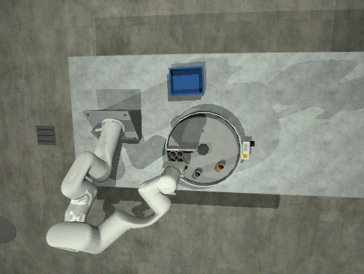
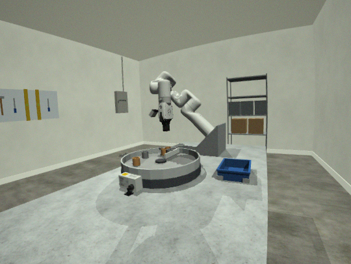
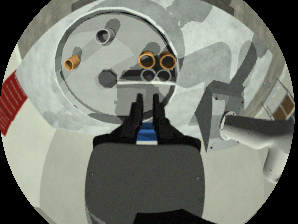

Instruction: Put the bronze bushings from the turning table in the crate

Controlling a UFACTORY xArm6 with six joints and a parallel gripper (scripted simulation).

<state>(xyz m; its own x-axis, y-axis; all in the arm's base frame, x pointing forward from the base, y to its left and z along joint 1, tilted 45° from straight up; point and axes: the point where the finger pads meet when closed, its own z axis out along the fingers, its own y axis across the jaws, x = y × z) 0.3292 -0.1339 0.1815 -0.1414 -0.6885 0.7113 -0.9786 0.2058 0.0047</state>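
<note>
My gripper (image 2: 166, 129) (image 3: 148, 100) is empty, its fingers a narrow gap apart, high above the turning table (image 1: 240, 148) (image 2: 169, 173). The top view shows the arm over the table's lower left, hiding the fingers. One bronze bushing (image 1: 220, 168) (image 2: 136, 161) (image 3: 70, 64) stands alone. Two bronze bushings (image 3: 140, 58) (image 3: 175, 62) stand side by side near the straight bar (image 1: 180, 150) (image 3: 127, 83). Two steel bushings (image 3: 142, 77) (image 3: 170, 76) stand between them and the bar. Another steel bushing (image 1: 197, 175) (image 2: 145, 155) (image 3: 101, 36) stands apart. The blue crate (image 1: 186, 94) (image 2: 233, 176) is empty.
The turning table has a raised rim and a dark central hub (image 1: 203, 149) (image 2: 160, 160) (image 3: 107, 78). A white box (image 1: 246, 148) (image 2: 131, 183) sits against its outside. The arm's wedge-shaped base (image 1: 129, 115) (image 2: 218, 141) (image 3: 212, 112) stands nearby.
</note>
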